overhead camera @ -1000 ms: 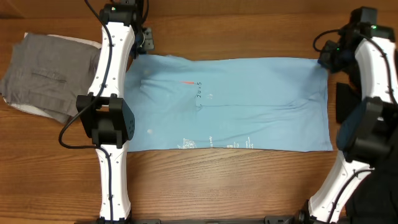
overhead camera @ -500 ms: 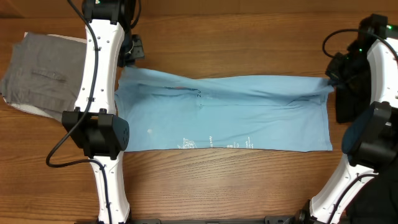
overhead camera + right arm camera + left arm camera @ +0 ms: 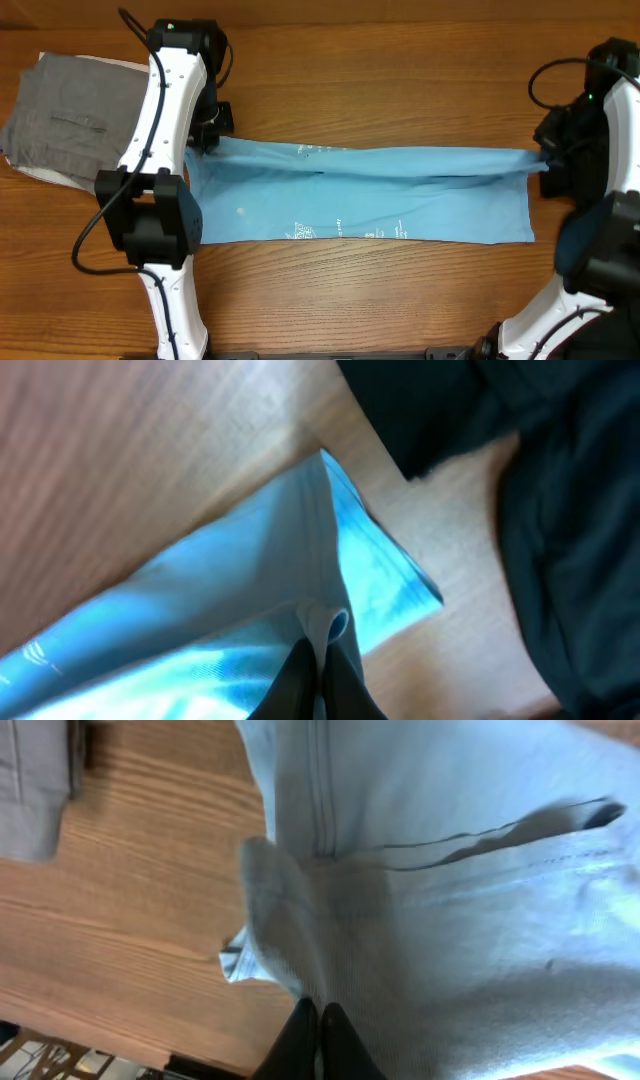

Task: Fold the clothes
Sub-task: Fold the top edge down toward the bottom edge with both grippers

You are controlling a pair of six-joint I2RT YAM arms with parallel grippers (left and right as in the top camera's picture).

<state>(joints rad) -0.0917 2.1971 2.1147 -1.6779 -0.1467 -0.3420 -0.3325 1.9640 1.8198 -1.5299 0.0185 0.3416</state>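
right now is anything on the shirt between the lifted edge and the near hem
Nothing visible. The left gripper and right gripper hold the T-shirt by its far edge; the fabric toward the near hem is bare. A grey garment lies off left.

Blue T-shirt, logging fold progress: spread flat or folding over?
Mid-fold: T-shirt far edge raised, pinched by left gripper and right gripper; near half flat.

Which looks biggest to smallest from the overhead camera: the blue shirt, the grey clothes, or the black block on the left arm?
1. blue shirt, clearly the largest.
2. grey clothes, partly covered.
3. black block of the left arm; it sits nearer the camera, so it looks bigger than it is.
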